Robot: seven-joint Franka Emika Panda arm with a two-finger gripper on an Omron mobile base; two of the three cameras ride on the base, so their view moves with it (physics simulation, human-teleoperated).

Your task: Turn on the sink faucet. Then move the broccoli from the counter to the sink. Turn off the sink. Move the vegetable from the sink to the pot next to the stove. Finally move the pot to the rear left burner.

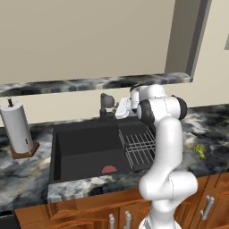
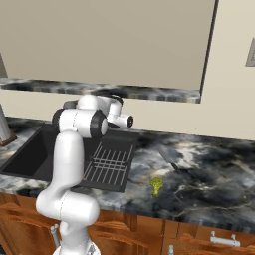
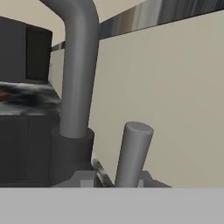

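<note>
A dark marbled counter point(image 1: 27, 179) is running along a beige wall, with wooden cabinet fronts point(image 1: 89, 214) sitting below it and a marbled ledge point(image 1: 89, 82) crossing the wall above. A deep black sink point(image 1: 85, 152) is sitting sunk into the counter, and a wire rack point(image 1: 136, 147) is lying in its right-hand part; a small red patch is showing at the basin's front floor (what it is cannot be made out). A paper towel roll point(image 1: 18, 127) is standing upright on a wooden base at the sink's left. On the counter to the right of the sink, well apart from the basin, the broccoli point(image 2: 157, 186) is lying near the front edge. Further right, a dark flat area with a faint ring is lying flush in the stone, too dim to name with confidence.

The white arm is reaching over the back of the sink toward the faucet point(image 1: 106, 106), which is rising from the rear rim. In the hand view the faucet's thick grey spout is curving up at close range from its dark base, and a slim grey lever point(image 3: 133, 153) is standing just right of it. The gripper point(image 3: 113, 179) is sitting with its fingers apart, its tips flanking the foot of that lever; they are appearing to clasp it, though the contact itself is lying at the very edge of view.
</note>
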